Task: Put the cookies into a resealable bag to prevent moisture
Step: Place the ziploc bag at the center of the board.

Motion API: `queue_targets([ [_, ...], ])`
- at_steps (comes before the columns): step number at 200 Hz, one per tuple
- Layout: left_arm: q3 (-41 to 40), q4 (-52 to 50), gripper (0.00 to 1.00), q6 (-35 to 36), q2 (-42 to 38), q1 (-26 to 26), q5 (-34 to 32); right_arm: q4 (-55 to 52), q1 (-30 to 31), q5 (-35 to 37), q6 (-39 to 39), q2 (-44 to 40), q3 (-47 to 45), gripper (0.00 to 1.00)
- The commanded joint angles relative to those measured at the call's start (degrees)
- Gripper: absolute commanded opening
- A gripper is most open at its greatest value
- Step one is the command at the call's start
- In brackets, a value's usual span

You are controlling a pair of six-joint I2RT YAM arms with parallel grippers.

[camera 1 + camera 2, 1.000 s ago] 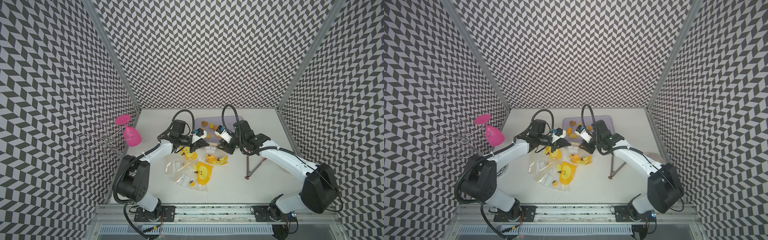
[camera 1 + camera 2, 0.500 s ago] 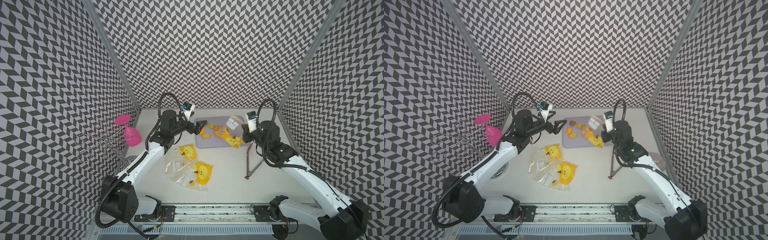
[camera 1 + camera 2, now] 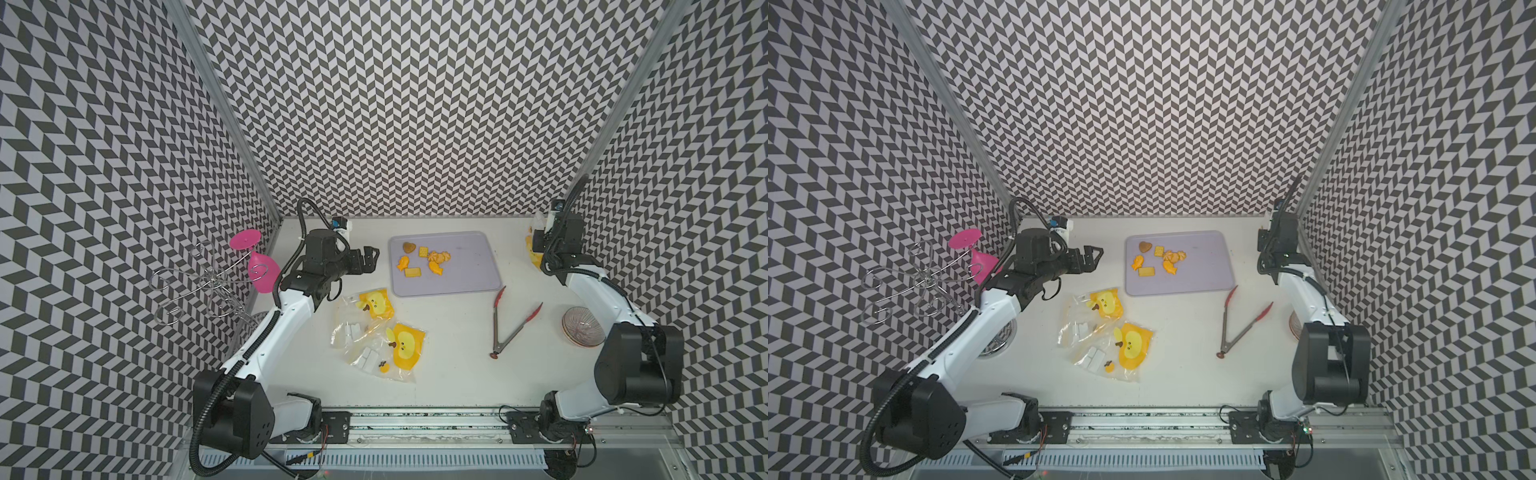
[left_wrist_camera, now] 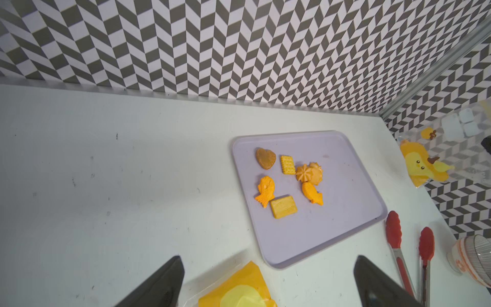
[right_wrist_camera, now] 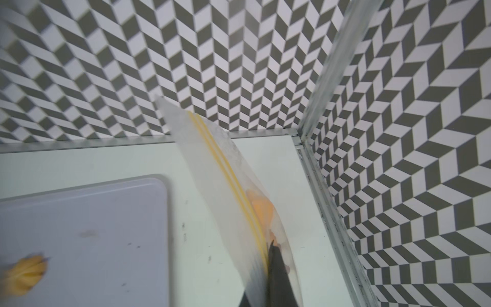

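My right pincer (image 5: 273,263), at the far right corner, is clamped on the bag (image 5: 218,164); contents blurred, tips cut off. My left pincer (image 3: 371,255) gapes empty, arm outstretched left of tray (image 3: 469,274). Cookies (image 3: 420,259) on tray.

Cookies (image 3: 436,257) on lilac tray (image 3: 469,268) — left hand (image 3: 372,257) spread wide beside it

White table (image 3: 449,357), tray (image 3: 469,270), bags (image 3: 405,347), tongs (image 3: 496,328), bowl (image 3: 582,332)

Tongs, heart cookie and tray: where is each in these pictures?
tongs (image 4: 393,228), left wrist view, a red tip
heart cookie (image 4: 265,158), left wrist view, its middle
tray (image 4: 345,212), left wrist view, bare floor
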Motion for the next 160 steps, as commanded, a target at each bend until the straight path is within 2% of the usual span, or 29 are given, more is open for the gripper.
queue_targets([
  [1,-0.9,-2.3,0.99,0.5,-1.5,0.8,-1.6,6.1,-3.1,0.1,-1.3,2.3,1.6,0.00],
  [49,-1.2,-2.7,1.00,-1.6,-1.3,1.2,-4.6,3.9,-5.7,0.4,1.1,5.4,4.1,0.01],
  [62,-1.4,-3.3,0.99,-2.8,-1.4,1.6,-6.0,2.9,-5.7,-0.9,3.4,4.7,5.2,0.21],
  [83,-2.1,-4.7,1.00,-4.4,-2.2,2.2,-8.7,3.0,-4.0,-6.9,8.8,0.6,4.9,0.70],
  [93,-2.8,-4.9,1.00,-5.2,-3.0,2.4,-9.5,4.2,-0.8,-7.3,10.3,-1.9,3.5,0.82],
  [112,-4.3,-5.4,1.00,-6.7,-4.5,2.8,-9.7,3.7,11.1,-2.0,9.4,-6.1,1.0,0.83],
  [122,-4.8,-6.4,1.00,-7.2,-5.1,2.9,-9.4,3.6,17.8,-2.5,10.2,-8.1,-1.0,0.83],
  [131,-5.4,-7.4,1.00,-7.2,-5.7,2.8,-8.7,3.4,23.0,-6.0,13.0,-9.7,-3.4,0.83],
  [150,-7.1,-9.6,1.00,-9.5,-7.6,2.7,-7.2,6.1,32.1,-18.1,19.8,-12.3,-10.0,0.78],
  [160,-8.1,-11.3,0.94,-10.1,-8.5,2.6,-7.5,7.8,37.1,-22.9,21.3,-12.9,-13.1,0.76],
])
